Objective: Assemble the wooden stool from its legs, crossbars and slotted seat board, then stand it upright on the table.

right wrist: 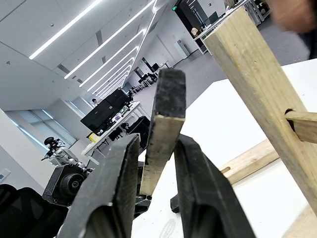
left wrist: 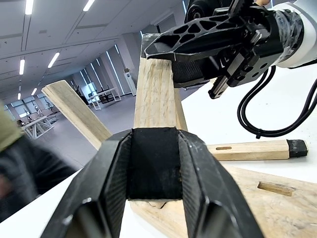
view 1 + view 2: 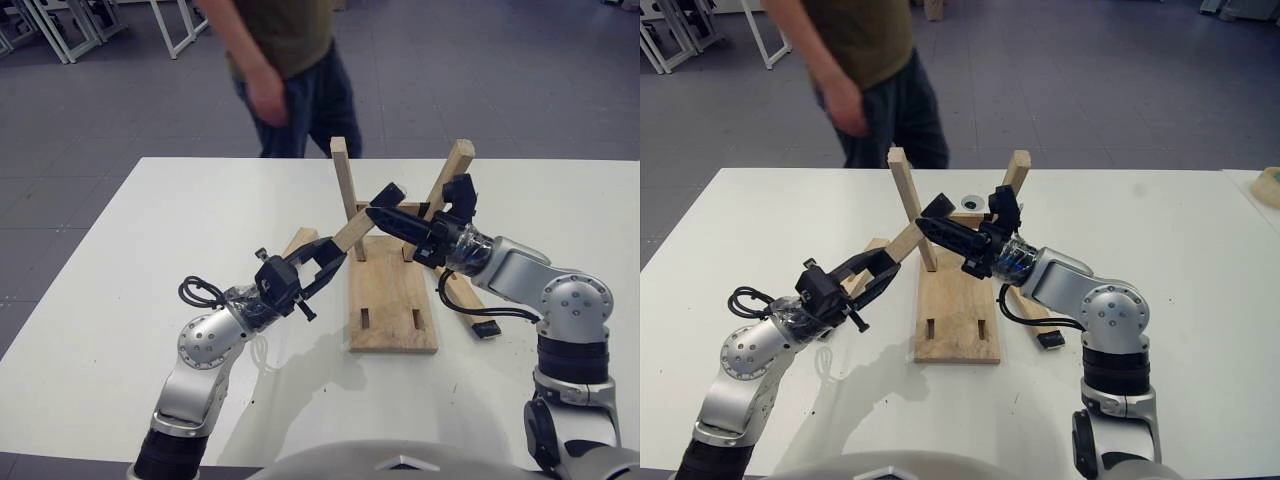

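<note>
seat board (image 3: 392, 300) raw matt wood | leg (image 3: 352, 232) same | table (image 3: 150, 260) smooth white, sl. glossy

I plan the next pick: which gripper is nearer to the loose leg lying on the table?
Right. The right gripper, holding the raised crossbar, is above the board's far end, near the loose leg; the left gripper is left of the board.
</note>
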